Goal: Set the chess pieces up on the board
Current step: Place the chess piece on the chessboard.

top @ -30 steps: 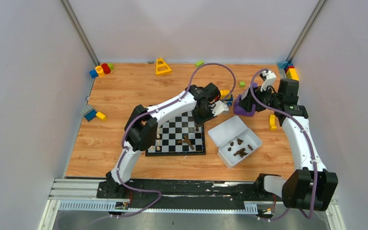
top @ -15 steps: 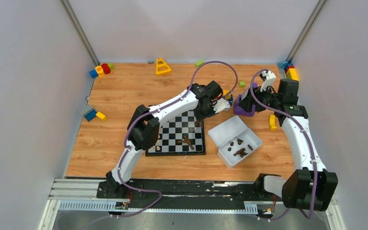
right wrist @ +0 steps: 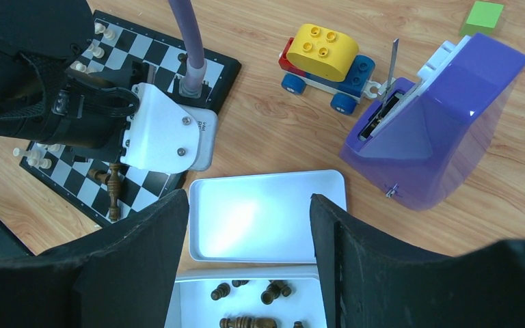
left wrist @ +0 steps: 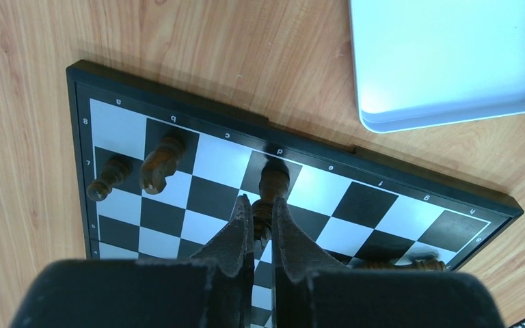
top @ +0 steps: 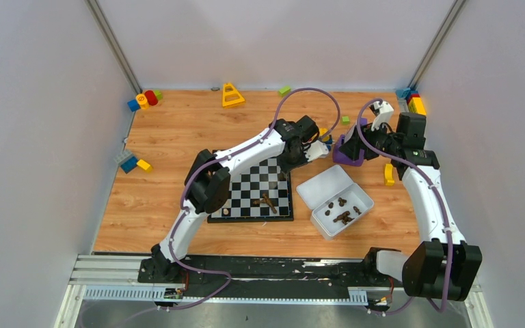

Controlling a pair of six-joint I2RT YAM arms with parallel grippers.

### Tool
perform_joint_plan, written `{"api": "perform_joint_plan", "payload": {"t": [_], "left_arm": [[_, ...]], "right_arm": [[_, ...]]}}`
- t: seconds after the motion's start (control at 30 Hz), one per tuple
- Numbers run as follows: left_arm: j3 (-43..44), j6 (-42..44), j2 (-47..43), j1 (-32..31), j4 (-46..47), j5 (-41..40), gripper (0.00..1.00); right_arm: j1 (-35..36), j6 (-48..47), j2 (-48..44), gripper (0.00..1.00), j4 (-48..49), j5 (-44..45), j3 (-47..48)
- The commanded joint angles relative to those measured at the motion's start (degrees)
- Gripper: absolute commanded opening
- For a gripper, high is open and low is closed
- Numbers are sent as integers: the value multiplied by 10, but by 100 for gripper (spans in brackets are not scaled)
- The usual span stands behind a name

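Your left gripper [left wrist: 260, 213] is clenched on a slim dark brown wooden chess piece [left wrist: 272, 181]. Its fingers pinch the piece's top, and the base stands on a dark square just ahead of the fingertips, in the edge row of the flat black-and-grey checked chessboard [left wrist: 143, 102]. Two more dark brown chessmen [left wrist: 160, 160] sit on the board to the left of that grip.

Your right gripper [right wrist: 247, 201] hangs released, jaws wide with nothing between them, over a white rectangular plastic lid [right wrist: 266, 232]. The matching white tray [right wrist: 202, 297] lies nearer its palm and holds several loose dark chessmen [right wrist: 246, 321]. Ahead of its right finger stands a purple plastic housing [right wrist: 437, 123], with a yellow, red and blue toy car [right wrist: 325, 61] beside it.
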Motion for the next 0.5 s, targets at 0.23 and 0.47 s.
{"api": "perform_joint_plan", "payload": {"t": [0.23, 0.47], "left_arm": [[25, 1, 12, -3, -1, -11, 16], [27, 1, 9, -3, -1, -14, 30]], "right_arm": [[0, -2, 3, 66, 9, -20, 0], [0, -2, 5, 66, 8, -20, 1]]}}
